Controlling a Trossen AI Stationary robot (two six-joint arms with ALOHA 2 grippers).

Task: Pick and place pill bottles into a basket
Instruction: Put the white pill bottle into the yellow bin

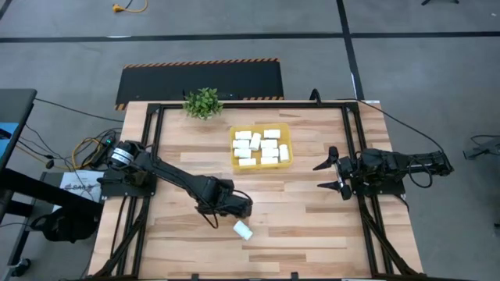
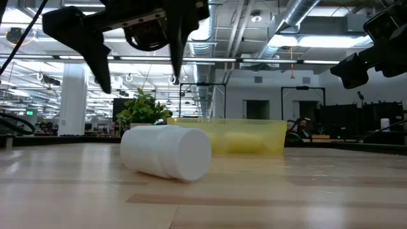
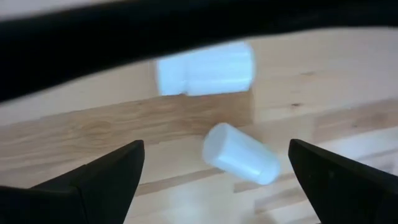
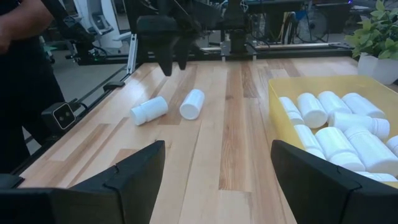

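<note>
The left claw [image 1: 239, 208] is being held open above the table [image 1: 312, 234], likely in readiness for a grasp. A loose pill bottle [image 1: 243, 229] is lying on its side just beside and below it, ungripped. Other bottles are being kept in the basket [image 1: 259, 126]. The right claw [image 1: 320, 177] is being held open and empty, apart from it.

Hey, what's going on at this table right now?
A two-armed robot is sorting small white plastic pill bottles into a shallow translucent yellow basket, which already holds several. The left gripper hangs open over two loose bottles lying on the wooden table. The right gripper waits open, empty, beside the basket.
</note>
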